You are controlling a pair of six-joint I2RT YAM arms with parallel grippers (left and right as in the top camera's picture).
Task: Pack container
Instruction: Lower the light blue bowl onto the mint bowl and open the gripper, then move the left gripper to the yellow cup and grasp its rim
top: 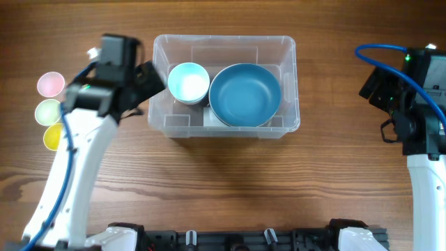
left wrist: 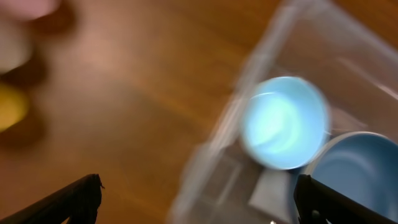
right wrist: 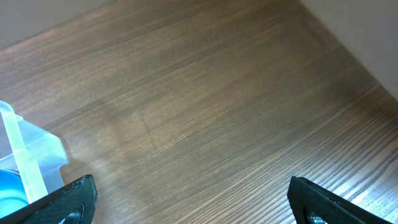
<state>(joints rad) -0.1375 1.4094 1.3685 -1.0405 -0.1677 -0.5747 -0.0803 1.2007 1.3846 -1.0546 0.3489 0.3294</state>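
Container: clear plastic, probably light and slick; grasp the rim. Left gripper, right gripper both wide, empty

Seen from overhead, the left arm and the right arm each pair a smooth white link with blocky black joint housings. A blue cable runs along the left arm, while a second blue cable loops over the right one beside a small green light. The left claw and the right claw end in matte black, wedge-shaped fingers, and each arm rises from a black mounting base fitted with clamps.
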